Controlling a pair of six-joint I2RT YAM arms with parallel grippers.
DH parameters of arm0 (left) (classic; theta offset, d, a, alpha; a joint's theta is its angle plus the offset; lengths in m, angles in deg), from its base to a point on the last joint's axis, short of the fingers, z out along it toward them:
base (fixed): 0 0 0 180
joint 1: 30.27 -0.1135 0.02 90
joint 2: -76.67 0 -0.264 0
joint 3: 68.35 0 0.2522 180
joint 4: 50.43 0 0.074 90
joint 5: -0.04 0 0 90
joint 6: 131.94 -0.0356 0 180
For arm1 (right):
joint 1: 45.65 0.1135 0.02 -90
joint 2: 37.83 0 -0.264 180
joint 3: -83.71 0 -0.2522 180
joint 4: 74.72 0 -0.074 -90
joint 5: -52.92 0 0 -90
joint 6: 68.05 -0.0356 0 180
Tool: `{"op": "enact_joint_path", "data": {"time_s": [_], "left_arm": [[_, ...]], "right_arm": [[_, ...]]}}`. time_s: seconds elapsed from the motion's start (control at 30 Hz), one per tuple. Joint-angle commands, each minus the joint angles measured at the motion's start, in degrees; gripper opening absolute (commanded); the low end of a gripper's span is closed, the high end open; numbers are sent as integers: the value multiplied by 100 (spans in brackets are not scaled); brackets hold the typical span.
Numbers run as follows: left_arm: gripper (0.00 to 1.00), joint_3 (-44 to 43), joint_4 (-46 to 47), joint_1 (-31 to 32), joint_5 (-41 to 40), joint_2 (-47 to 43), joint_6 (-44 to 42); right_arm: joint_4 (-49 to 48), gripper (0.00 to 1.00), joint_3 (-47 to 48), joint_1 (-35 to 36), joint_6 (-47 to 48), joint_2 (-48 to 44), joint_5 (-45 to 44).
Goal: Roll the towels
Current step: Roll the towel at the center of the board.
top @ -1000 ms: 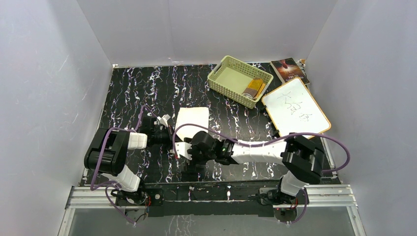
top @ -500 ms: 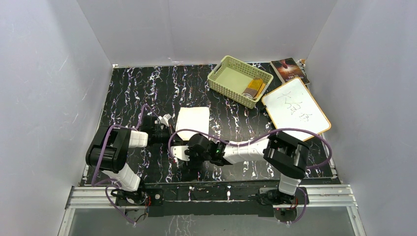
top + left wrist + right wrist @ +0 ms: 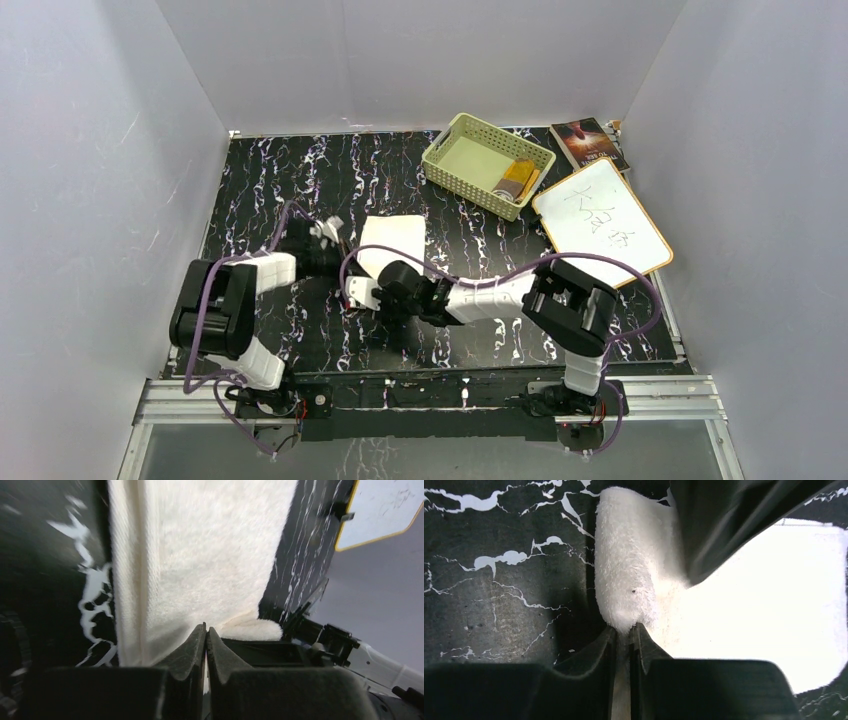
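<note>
The cream-white towel [image 3: 393,243] lies flat on the black marbled table [image 3: 280,180], its near edge curled up into a thick fold [image 3: 624,580]. My left gripper [image 3: 328,234] is at the towel's left corner, jaws shut with nothing between them. At the near edge, my right gripper [image 3: 364,291] is shut on the fold, with pile showing between the jaws [image 3: 625,631]. The mustard-yellow and brown towel [image 3: 518,180] lies in the basket [image 3: 462,150] at the back.
A white board with an orange rim [image 3: 600,222] lies at the right, a dark book [image 3: 588,141] behind it. Grey walls close in the table on three sides. Both arms crowd the near middle, cables looping over them.
My right gripper has closed on the towel's near edge while its arm pushed left and a little farther in. The left gripper has shifted slightly away from me, still shut.
</note>
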Motion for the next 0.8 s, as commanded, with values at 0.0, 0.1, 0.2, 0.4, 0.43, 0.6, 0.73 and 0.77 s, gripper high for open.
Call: {"op": "enact_joint_path", "data": {"time_s": [0.0, 0.1, 0.2, 0.4, 0.43, 0.6, 0.73, 0.77], "left_arm": [[8, -931, -1372, -820, -246, -994, -557], [21, -1416, -1857, -1376, -202, -1583, -830], [24, -1732, -2207, -1488, -19, -1914, -1241], [16, -1172, -1770, -1375, 1125, -2062, -1253], [15, -1086, -1746, -1319, 1204, -2058, -1268], [15, -729, -1282, -843, 1227, -2082, -1010], [14, -407, -522, -525, 1117, -1749, -559], [14, -323, -313, -475, 1108, -1633, -484]], "right_arm": [[835, 7, 92, -190, -808, -130, 758], [1012, 3, 250, -507, -1420, -295, 1917], [1274, 1, 592, -980, -2095, -213, 3205], [1488, 7, 1428, -1986, -3247, 461, 5614], [1462, 7, 1570, -2150, -3524, 650, 5945], [799, 4, 1779, -2716, -4770, 1507, 6393], [-130, 2, 1691, -2939, -5837, 2094, 6566], [-267, 2, 1688, -2968, -6011, 2202, 6586]]}}
